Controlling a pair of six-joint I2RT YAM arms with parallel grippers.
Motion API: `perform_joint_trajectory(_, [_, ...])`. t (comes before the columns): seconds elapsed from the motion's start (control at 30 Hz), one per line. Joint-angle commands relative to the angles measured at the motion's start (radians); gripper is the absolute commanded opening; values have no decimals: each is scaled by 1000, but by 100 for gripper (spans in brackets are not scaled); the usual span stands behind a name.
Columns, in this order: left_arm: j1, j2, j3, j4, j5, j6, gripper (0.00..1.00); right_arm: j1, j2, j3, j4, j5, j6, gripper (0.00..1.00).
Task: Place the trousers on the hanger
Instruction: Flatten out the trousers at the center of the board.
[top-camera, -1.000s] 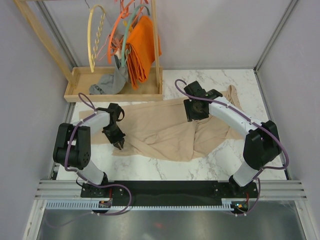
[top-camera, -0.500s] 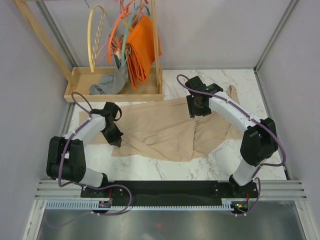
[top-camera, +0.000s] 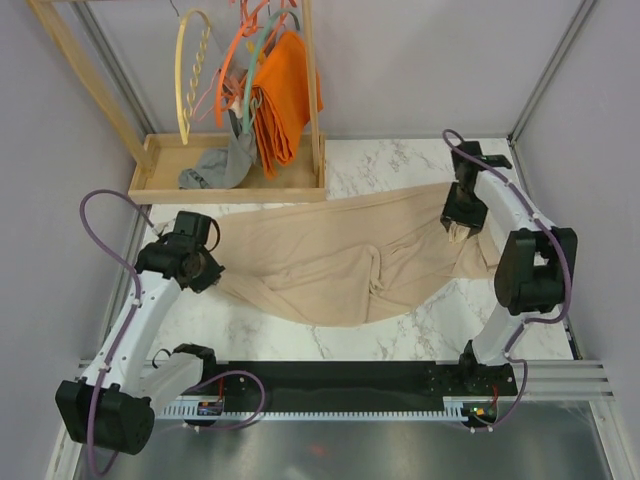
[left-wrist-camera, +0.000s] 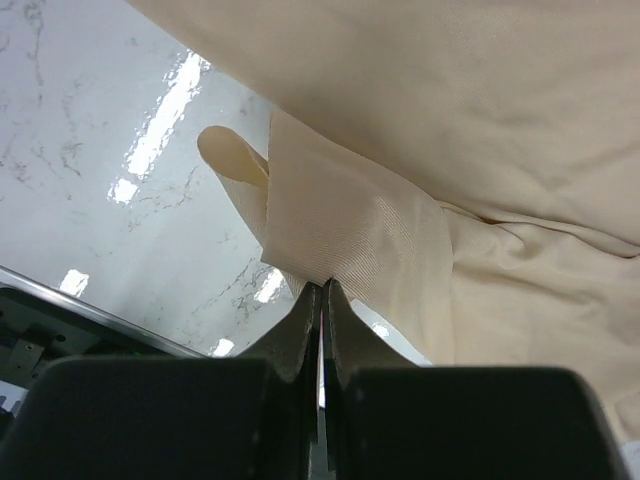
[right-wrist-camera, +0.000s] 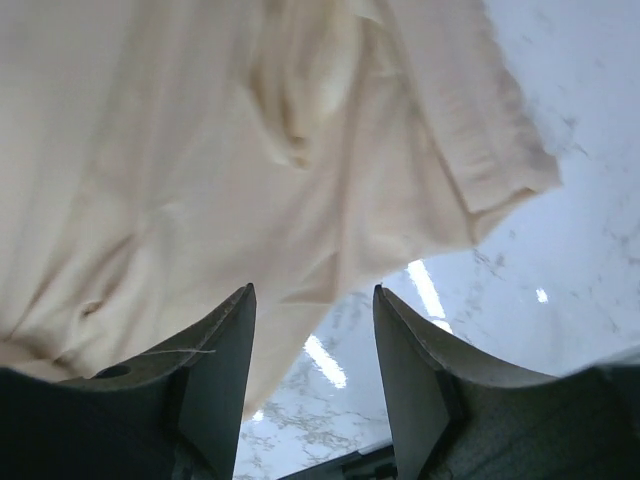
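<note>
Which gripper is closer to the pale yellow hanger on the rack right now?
Left. The left gripper, pinching the trousers' edge, is just in front of the rack where the hanger hangs. The right gripper is over the trousers' opposite end, across the table.

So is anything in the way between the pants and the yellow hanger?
Just the wooden tray's front wall, between the trousers and the hanger hanging above the tray. A grey garment lies in the tray nearby.
</note>
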Motion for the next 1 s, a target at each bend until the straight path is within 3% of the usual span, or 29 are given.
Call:
perform_joint_trajectory(0.0, [6, -27, 7, -30, -91, -58, 2, -139, -91, -122, -55, 22, 45, 59])
perform_joint_trajectory(0.17, [10, -64, 22, -58, -117, -75, 2, -296, -113, -200, -15, 41, 28, 61])
perform_joint_trajectory(0.4, [10, -115, 94, -109, -184, -84, 2, -310, 23, -189, 98, 103, -39, 63])
perform_joint_trajectory(0.67, [10, -159, 114, -176, -240, -126, 2, -311, 50, -275, 158, 128, -25, 59])
perform_joint_trajectory(0.8, [12, -170, 113, -207, -272, -139, 2, -311, 74, -266, 174, 196, -21, 53])
perform_joint_trajectory(0.97, [10, -181, 145, -260, -359, -158, 2, -311, 94, -224, 180, 262, -36, 38])
